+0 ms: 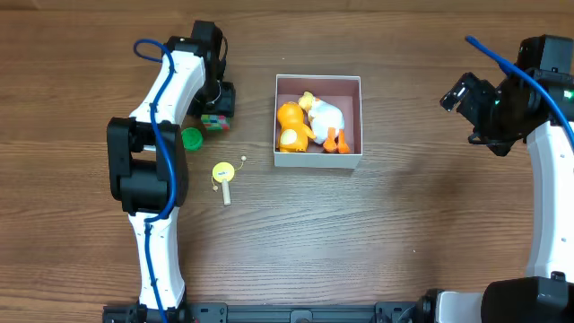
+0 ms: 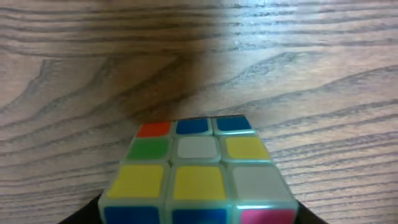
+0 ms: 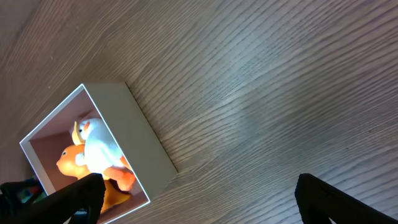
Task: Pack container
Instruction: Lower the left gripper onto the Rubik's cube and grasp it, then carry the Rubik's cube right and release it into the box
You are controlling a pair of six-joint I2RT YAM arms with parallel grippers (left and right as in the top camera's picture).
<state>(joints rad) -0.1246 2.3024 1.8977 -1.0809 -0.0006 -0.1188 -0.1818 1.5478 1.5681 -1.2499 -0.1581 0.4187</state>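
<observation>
Left tool [image 1: 217, 101] at colored cube [image 2: 196, 171], cannot tell if pinching. Could slip loose, drop on counter [image 1: 404, 224] left of container [image 1: 318, 161]. Right tool [image 3: 199, 190] spread wide, empty.

Left arm [image 1: 160, 108] reaches to the far left, wrist pitched down, left gripper [image 1: 217, 103] held low; fingers about half open. Right arm [image 1: 549, 179] stands at right, right gripper [image 3: 199, 186] raised, fingers wide apart.

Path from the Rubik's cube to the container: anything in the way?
Nothing visible. Only table wood lies between the Rubik's cube and the container's left wall. The green cap and yellow toy sit off that line.
</observation>
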